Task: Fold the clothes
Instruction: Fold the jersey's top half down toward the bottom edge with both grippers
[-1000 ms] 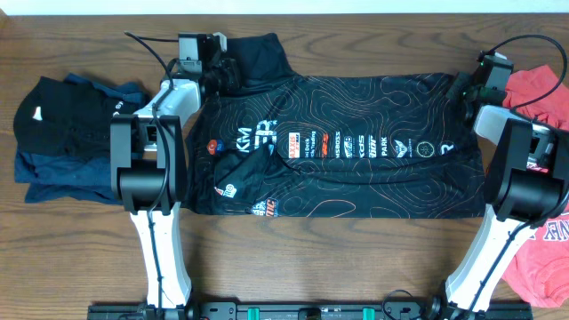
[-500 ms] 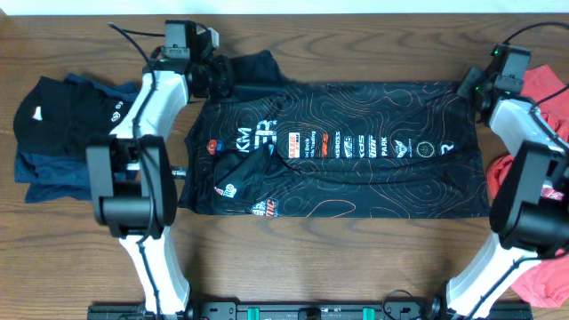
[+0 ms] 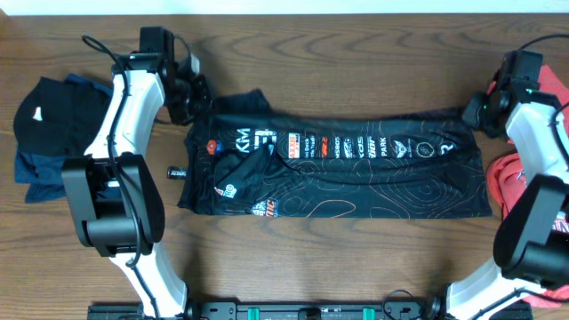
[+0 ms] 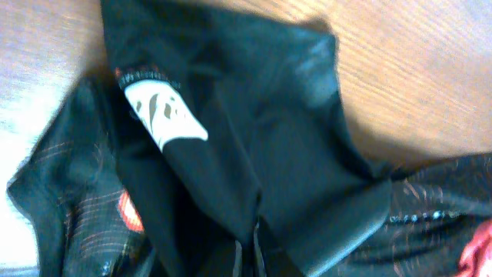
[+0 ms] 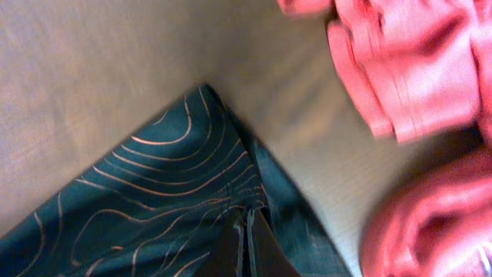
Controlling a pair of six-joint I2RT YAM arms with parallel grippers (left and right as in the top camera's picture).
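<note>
Overhead: the black jersey (image 3: 356,191) lies across the desk (image 3: 356,267), its logo row (image 3: 356,148) reading "KM" and "PARK". The left hand (image 3: 192,100) and right hand (image 3: 474,112) each pinch a far corner.
Left wrist: the white logo (image 4: 157,114) is unreadable.
Right wrist: the red T-shirt (image 5: 415,69) lies beside the clamped corner.

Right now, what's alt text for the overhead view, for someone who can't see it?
A black jersey with orange contour lines lies spread across the wooden table, the left arm and right arm each with jaws shut on a far corner. A red T-shirt lies at the right edge, a pile of dark clothes at the left.
</note>
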